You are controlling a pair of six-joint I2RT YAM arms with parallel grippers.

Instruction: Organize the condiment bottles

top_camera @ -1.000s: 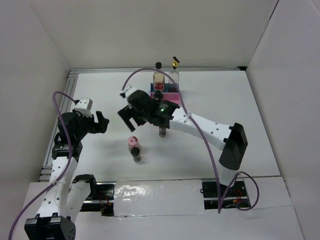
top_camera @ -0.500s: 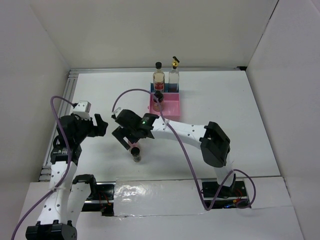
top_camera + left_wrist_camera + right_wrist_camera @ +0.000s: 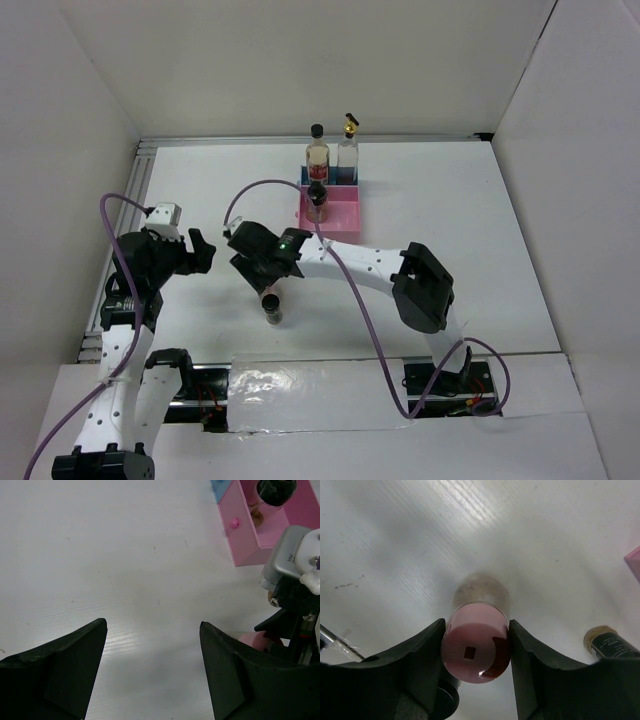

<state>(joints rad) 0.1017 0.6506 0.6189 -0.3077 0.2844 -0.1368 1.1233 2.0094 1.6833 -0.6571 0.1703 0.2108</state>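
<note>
A small pink-lidded jar (image 3: 476, 650) stands on the table, and my right gripper (image 3: 265, 283) is shut on its lid, one finger pressed on each side. A black-lidded jar (image 3: 273, 313) stands right beside it, nearer the table's front. A third small jar (image 3: 607, 642) shows at the right of the right wrist view. Another black-lidded jar (image 3: 317, 199) sits in the pink tray (image 3: 342, 212). At the back, by the blue tray (image 3: 337, 176), stand the black-capped tall bottle (image 3: 318, 151) and the gold-spouted clear bottle (image 3: 348, 146). My left gripper (image 3: 201, 250) is open over bare table, left of the jars.
White walls close in the table on the left, back and right. A purple cable (image 3: 262, 186) arcs over the right arm. A metal rail (image 3: 120, 250) runs along the table's left edge. In the left wrist view the pink tray (image 3: 247, 542) lies at the upper right.
My right arm swung from near the pink tray toward the front left, came down over the pink-lidded jar and shut on it. The left gripper has barely moved.
</note>
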